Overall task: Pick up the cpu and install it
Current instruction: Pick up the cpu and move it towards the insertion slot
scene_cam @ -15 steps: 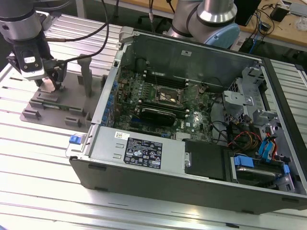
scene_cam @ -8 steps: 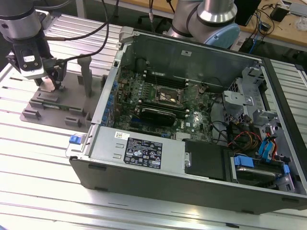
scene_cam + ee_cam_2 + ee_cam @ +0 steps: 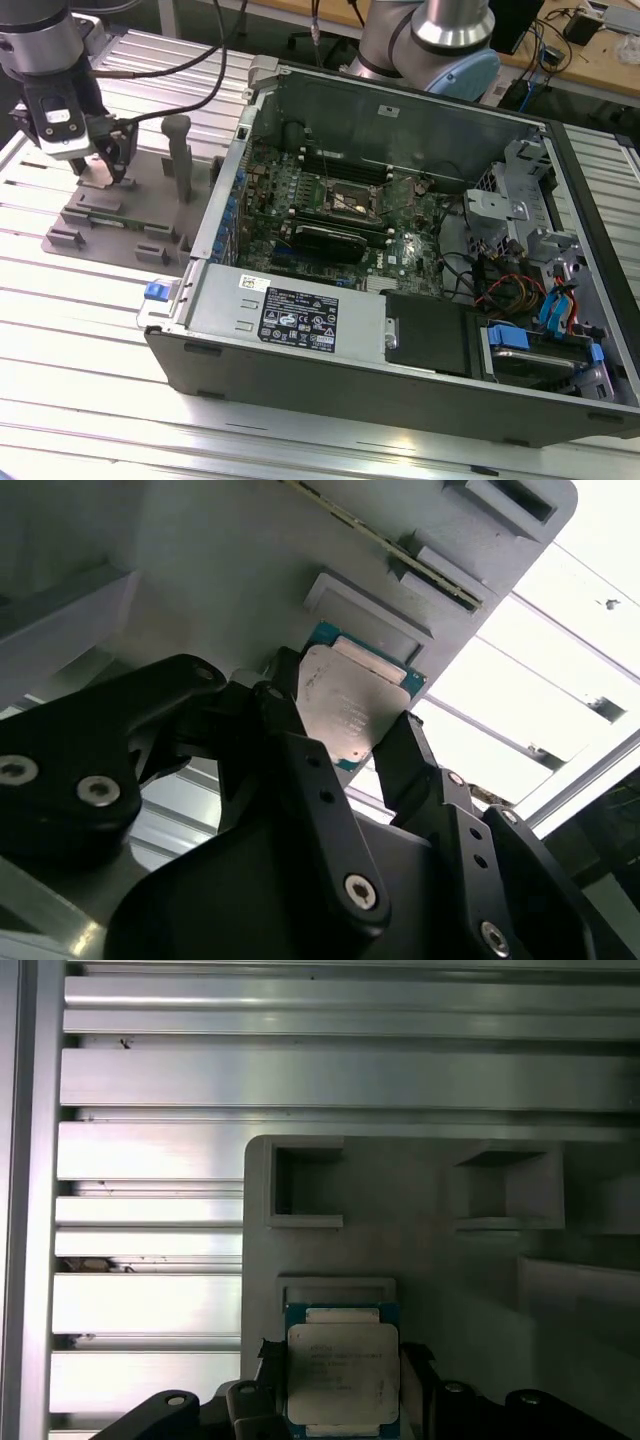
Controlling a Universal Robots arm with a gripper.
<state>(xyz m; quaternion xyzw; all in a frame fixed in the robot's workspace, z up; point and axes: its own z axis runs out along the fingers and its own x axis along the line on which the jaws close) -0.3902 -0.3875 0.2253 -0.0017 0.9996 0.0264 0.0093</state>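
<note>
The cpu (image 3: pixel 343 1375), a flat square chip with a silver top and a thin green rim, sits between my two black fingers in both wrist views, over the grey holder plate (image 3: pixel 440 1250). My gripper (image 3: pixel 343 1360) is shut on the cpu (image 3: pixel 350 705), one finger (image 3: pixel 290 730) on each of two opposite edges. In the exterior view my gripper (image 3: pixel 108 165) hangs over the holder plate (image 3: pixel 110 225) at that view's left, outside the computer case. The open socket (image 3: pixel 347 200) lies on the motherboard inside the case.
The open computer case (image 3: pixel 400 330) lies on its side on the ribbed aluminium table (image 3: pixel 90 390). A grey post (image 3: pixel 178 155) stands on the holder plate right beside my gripper. A black block (image 3: pixel 325 240) lies next to the socket. Cables and drive bays crowd the case's right end.
</note>
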